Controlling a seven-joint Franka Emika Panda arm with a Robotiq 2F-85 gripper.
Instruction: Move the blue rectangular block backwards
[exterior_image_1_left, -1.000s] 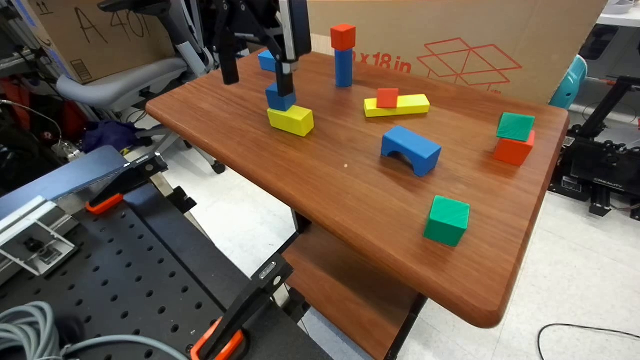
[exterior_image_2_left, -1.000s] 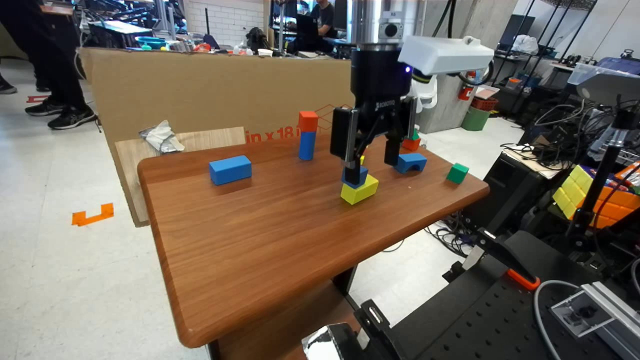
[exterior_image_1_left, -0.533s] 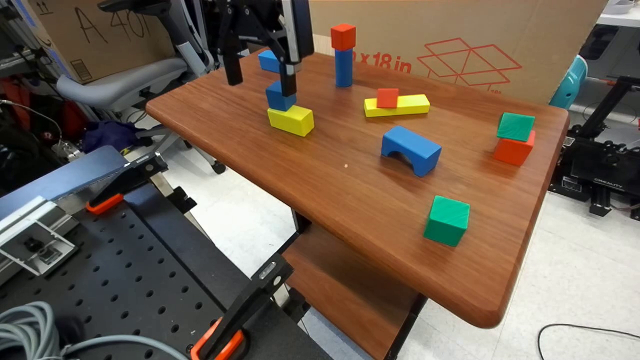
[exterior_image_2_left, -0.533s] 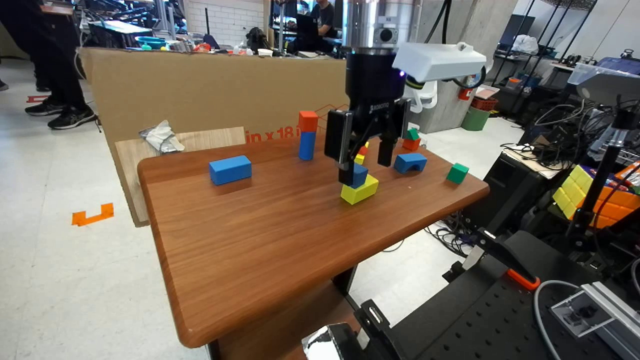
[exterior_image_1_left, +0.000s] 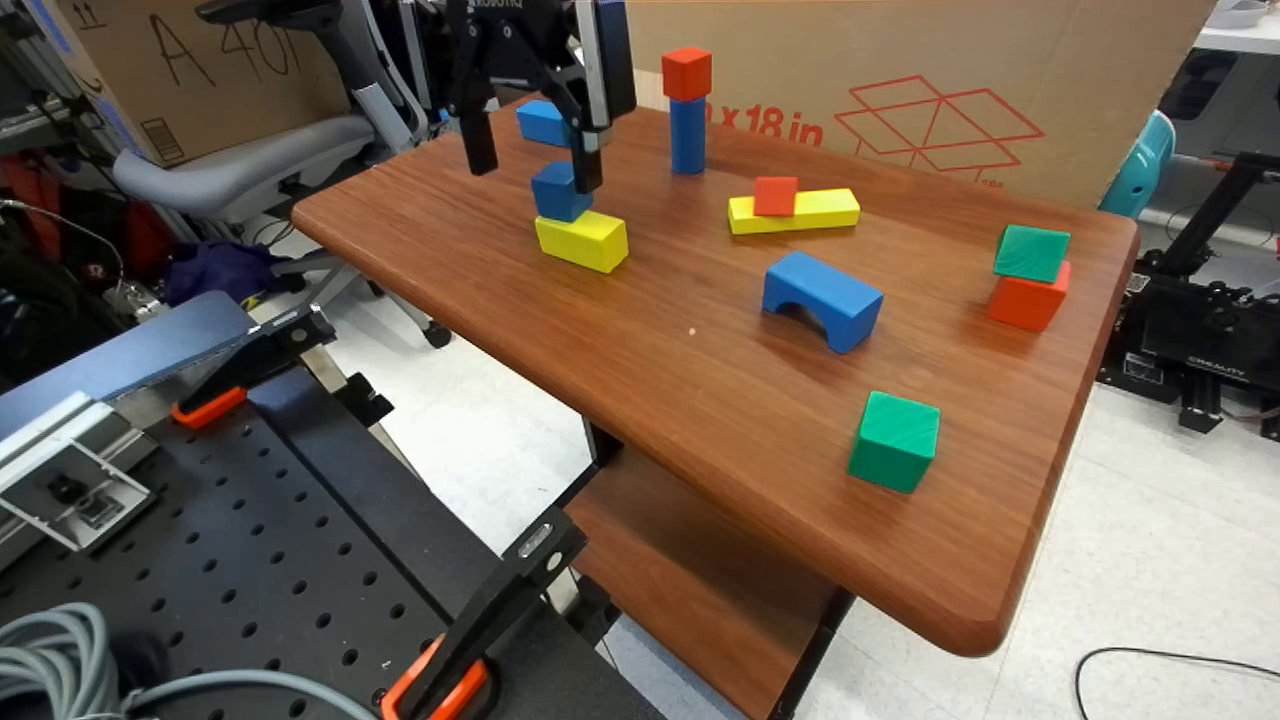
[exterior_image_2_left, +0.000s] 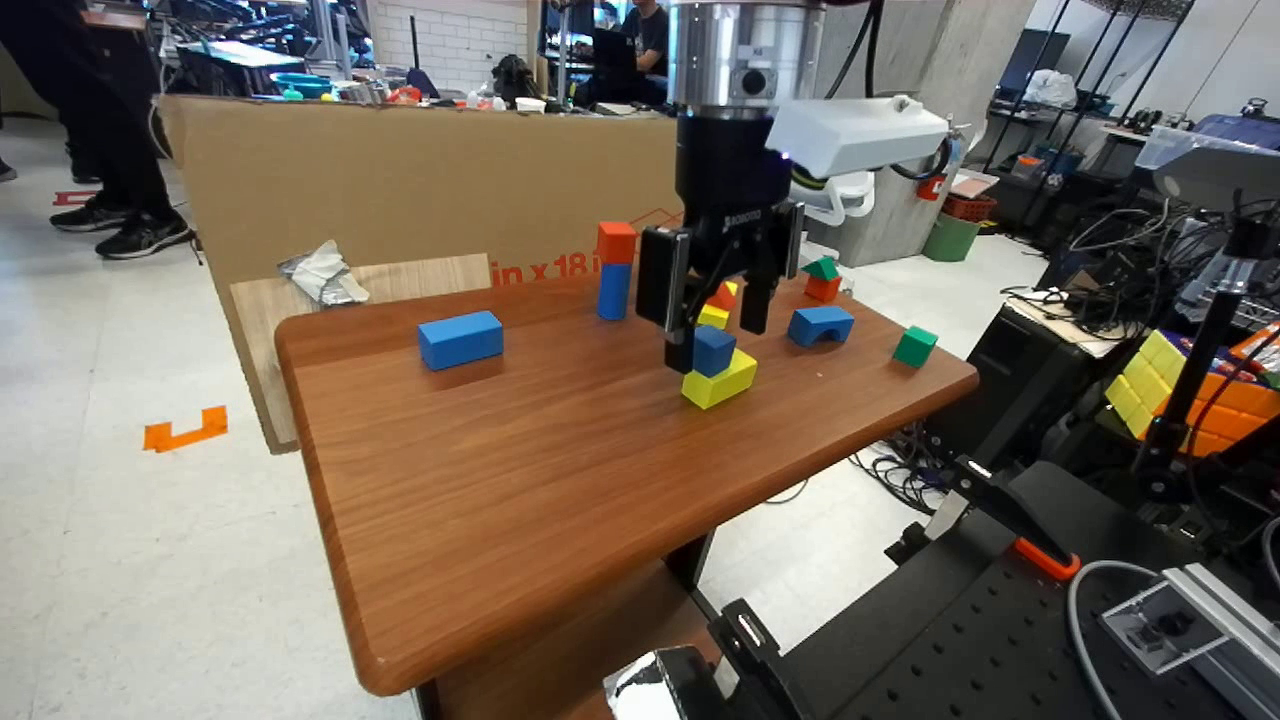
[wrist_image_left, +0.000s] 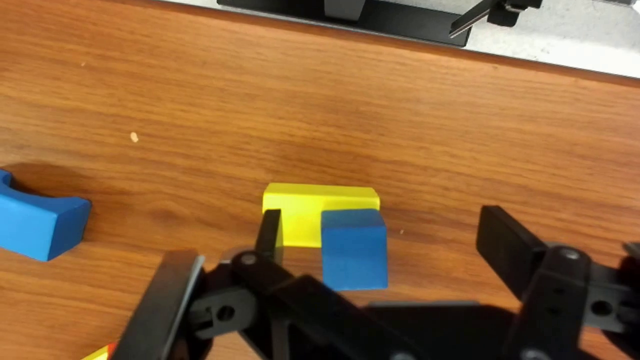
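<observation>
Blue rectangular block (exterior_image_2_left: 461, 342) unmoved on table (exterior_image_2_left: 480, 490), hand (exterior_image_2_left: 716, 343) spread wide, shifted leftward in an exterior view

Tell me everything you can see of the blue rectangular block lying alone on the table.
The blue rectangular block is a flat-faced oblong brick, perhaps painted wood. It lies on a long side on the brown table, near the edge facing the cardboard. Only the table seems to touch it. In an exterior view the fingers hide one end; the wrist view misses it.
</observation>
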